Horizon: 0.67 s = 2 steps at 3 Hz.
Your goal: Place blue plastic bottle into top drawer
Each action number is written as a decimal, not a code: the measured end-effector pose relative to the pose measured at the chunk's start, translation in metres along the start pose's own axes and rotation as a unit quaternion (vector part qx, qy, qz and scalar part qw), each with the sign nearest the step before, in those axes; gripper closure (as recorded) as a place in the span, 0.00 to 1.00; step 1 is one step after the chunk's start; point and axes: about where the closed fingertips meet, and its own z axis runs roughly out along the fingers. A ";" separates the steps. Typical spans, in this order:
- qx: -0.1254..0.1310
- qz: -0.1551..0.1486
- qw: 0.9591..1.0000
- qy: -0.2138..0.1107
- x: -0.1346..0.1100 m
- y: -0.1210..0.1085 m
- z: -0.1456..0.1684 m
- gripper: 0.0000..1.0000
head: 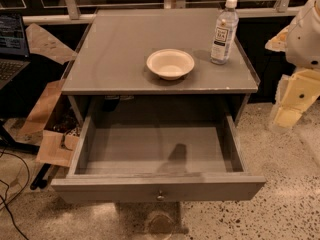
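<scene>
The blue plastic bottle (223,31) stands upright with its white cap on, at the back right of the grey tabletop (115,54). The top drawer (157,188) is pulled fully open below the tabletop. Its grey interior holds nothing, and its small round knob (160,195) faces me. My arm's white housing and the cream-coloured gripper (292,101) are at the right edge of the view, beside the table. The gripper is to the right of the bottle, lower than it and apart from it, and holds nothing.
A shallow cream bowl (170,63) sits on the tabletop, left of the bottle and near the front edge. A laptop (11,44) is at the far left. Cardboard boxes (55,144) and cables lie on the speckled floor to the left of the drawer.
</scene>
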 end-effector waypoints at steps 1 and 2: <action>0.000 0.000 1.000 0.000 0.000 0.000 0.000 0.00; 0.009 0.010 1.000 -0.014 -0.001 -0.002 0.000 0.00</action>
